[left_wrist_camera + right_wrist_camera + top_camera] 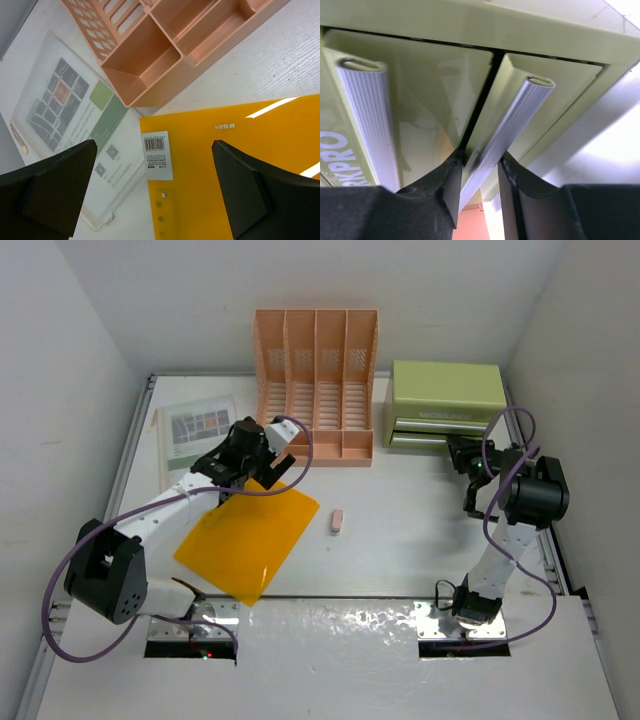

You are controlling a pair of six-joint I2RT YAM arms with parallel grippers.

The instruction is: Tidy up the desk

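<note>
The desk (400, 540) is a white tabletop with white walls round it. An orange folder (250, 538) lies flat on its left half. My left gripper (265, 462) hovers open and empty over the folder's far corner; in the left wrist view (155, 150) the folder (240, 165) and its barcode label (158, 155) lie between the wide-apart fingers. My right gripper (458, 452) is at the front of the green drawer box (445, 398). In the right wrist view (480, 167) its jaws are closing on a silver drawer handle (512, 120).
A peach slotted file rack (316, 385) stands at the back middle, also in the left wrist view (165, 55). A clear pouch with a printed sheet (195, 432) lies at back left, beside the folder. A small pink eraser (337, 521) lies mid-desk. A second silver handle (367, 115) is to the left.
</note>
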